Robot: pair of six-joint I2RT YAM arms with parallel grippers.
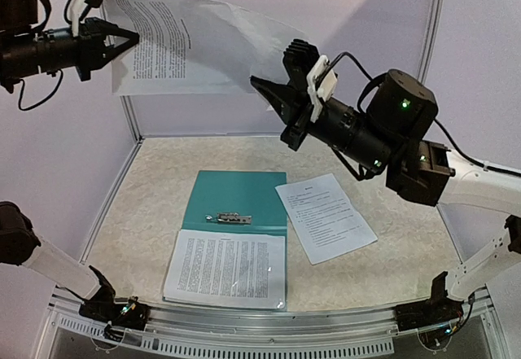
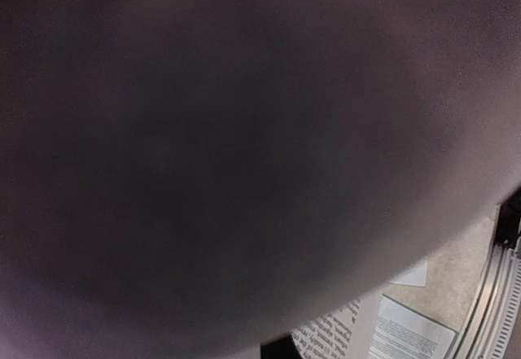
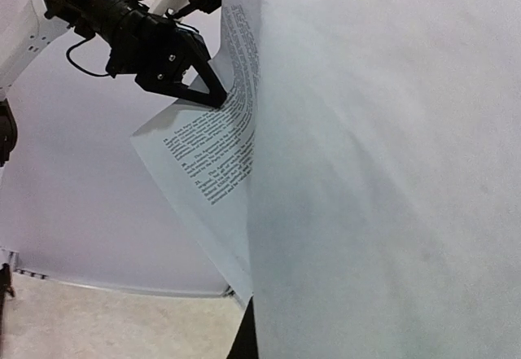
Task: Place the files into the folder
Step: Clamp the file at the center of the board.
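While aloft, sheet [image 1: 187, 41] between left end effector [image 1: 133, 38] and right end effector [image 1: 256, 84]

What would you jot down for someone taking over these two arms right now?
Left end effector: shut on the raised sheet, at its left edge.
Right end effector: shut on the same sheet's right corner.
Folder: open on the table, clip showing.
Done: stack of sheets lies over its near half.
To do: place the raised sheet, then the loose sheet right of the folder.
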